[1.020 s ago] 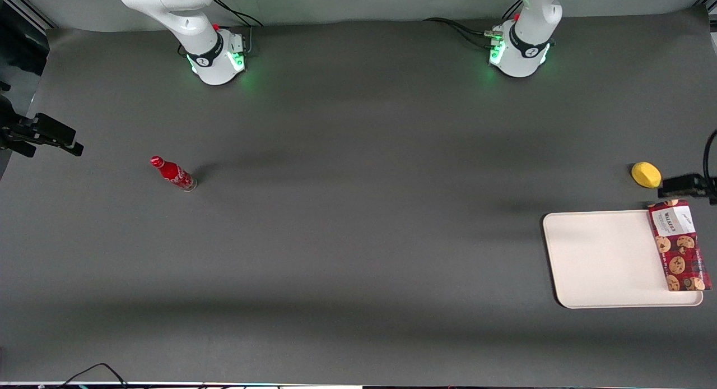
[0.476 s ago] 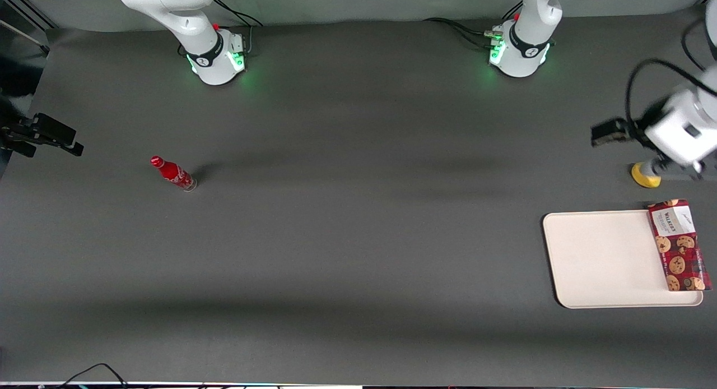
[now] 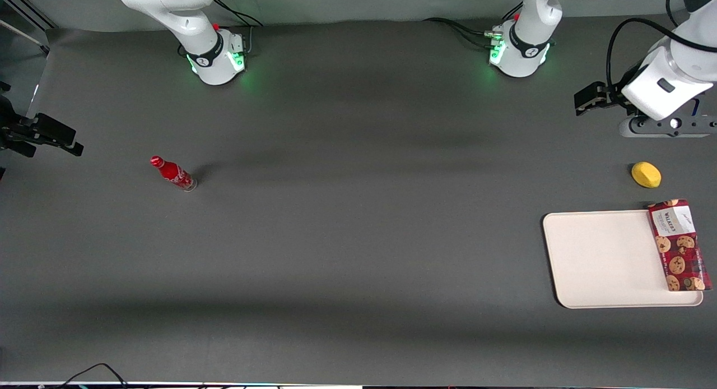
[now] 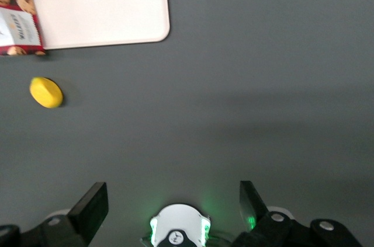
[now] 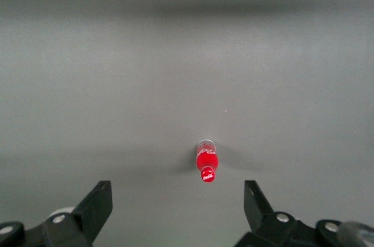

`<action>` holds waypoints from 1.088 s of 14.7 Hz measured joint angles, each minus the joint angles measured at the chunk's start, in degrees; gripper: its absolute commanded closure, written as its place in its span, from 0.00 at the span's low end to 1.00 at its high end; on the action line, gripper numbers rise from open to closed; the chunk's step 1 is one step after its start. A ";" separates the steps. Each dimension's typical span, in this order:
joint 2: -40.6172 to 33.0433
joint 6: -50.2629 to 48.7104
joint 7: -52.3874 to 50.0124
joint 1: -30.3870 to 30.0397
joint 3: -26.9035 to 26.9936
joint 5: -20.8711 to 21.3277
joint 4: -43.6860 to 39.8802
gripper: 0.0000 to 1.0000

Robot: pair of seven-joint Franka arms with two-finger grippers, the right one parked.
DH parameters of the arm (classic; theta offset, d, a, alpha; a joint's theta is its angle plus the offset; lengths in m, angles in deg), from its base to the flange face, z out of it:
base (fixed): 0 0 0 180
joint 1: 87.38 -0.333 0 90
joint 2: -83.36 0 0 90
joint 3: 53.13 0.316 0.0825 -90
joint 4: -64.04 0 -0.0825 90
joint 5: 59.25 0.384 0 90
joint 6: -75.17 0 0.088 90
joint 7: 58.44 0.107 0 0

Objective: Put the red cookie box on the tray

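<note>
Risk first: the red cookie box (image 3: pixel 679 245) lies lengthwise along the tray's (image 3: pixel 602 257) edge nearest the working arm's end of the table; in the front view its long outer side and its end farthest from the front camera appear to project past the rim, so I judge it perched on the edge, not seated flat inside; whether its underside bears on the rim or on the tray floor cannot be told. A knock to the table, or a careless pass of my arm, could tip it outward onto the grey mat (image 3: pixel 347 237); a grip attempted on that overhanging side could lever the tray up or slide it. The yellow lemon-like object (image 3: pixel 646 174) sits near the box's white-label end, apart from it; a low sweep there could roll it against the box.

Position of my pincer (image 4: pixel 174 197): raised clear of the table, carrying nothing, its two fingers (image 4: pixel 90 203) spread wide apart with only the arm base showing between them; the front view places it farther from the front camera than the lemon, which lies between it and the box. Box and tray are well apart from my pincer, no contact anywhere; a small red bottle (image 3: pixel 172 174) stands toward the parked arm's end, irrelevant to this job.
</note>
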 measured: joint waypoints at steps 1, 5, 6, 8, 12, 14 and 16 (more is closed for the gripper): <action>0.13 0.77 0.34 -0.01 0.02 1.37 0.13 0.00; 0.84 2.61 5.12 -6.90 -3.06 2.87 0.27 0.00; 1.00 2.70 5.90 -11.72 -6.97 2.84 0.27 0.00; 1.26 3.21 6.38 -18.87 -13.57 2.82 0.27 0.00; 1.35 3.73 6.41 -20.59 -15.46 2.81 0.15 0.00; 1.72 3.79 6.41 -20.61 -15.56 1.65 -0.62 0.00; 2.47 3.85 6.41 -20.65 -15.09 -0.70 -1.31 0.00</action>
